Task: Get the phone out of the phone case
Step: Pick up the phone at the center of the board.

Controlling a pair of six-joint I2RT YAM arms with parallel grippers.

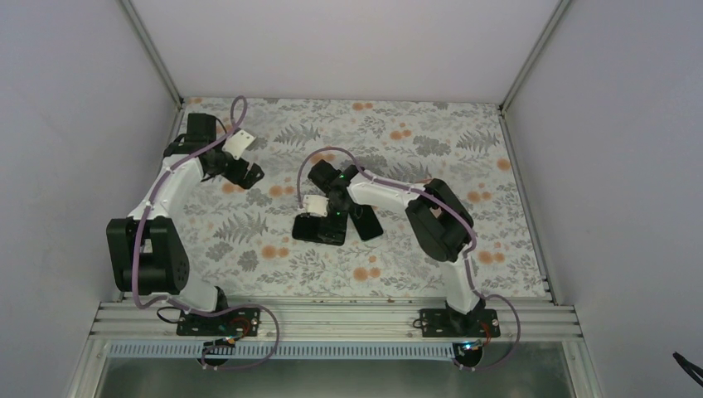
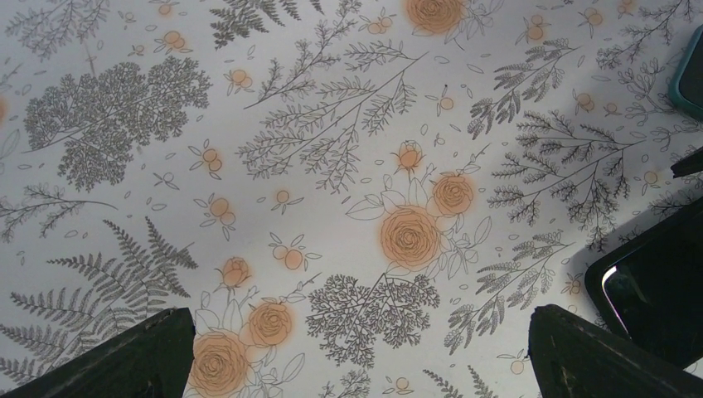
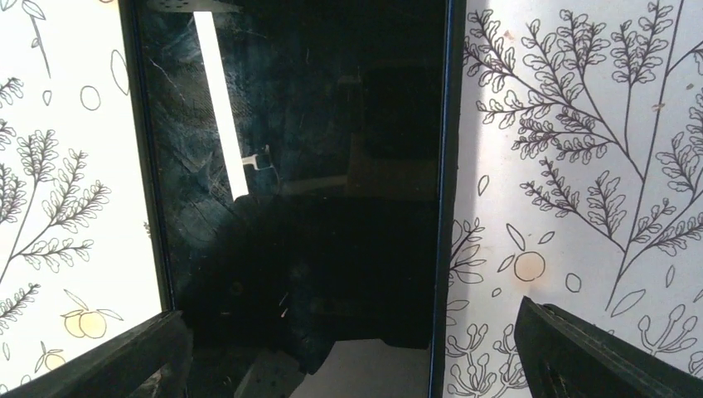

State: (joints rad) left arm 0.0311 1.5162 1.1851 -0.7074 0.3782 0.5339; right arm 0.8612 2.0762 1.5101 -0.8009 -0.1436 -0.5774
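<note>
The phone lies flat on the floral surface near its middle, directly under the right claw. That claw's fingers are spread wide, one on either side of the slab, and neither touches it. A thin bluish edge runs down both long sides, which I take for the case. The overhead view shows a second dark piece just beside it, and I cannot tell whether that belongs to the case. The left claw is likewise spread, holding nothing, over bare pattern well to the left.

The glass face is glossy (it mirrors a strip light), so it is likely slick, rigid and easily scratched — the case probably flexes. The better hold would be across the long edges, peeling the lip back at a corner rather than pressing on the screen.
</note>
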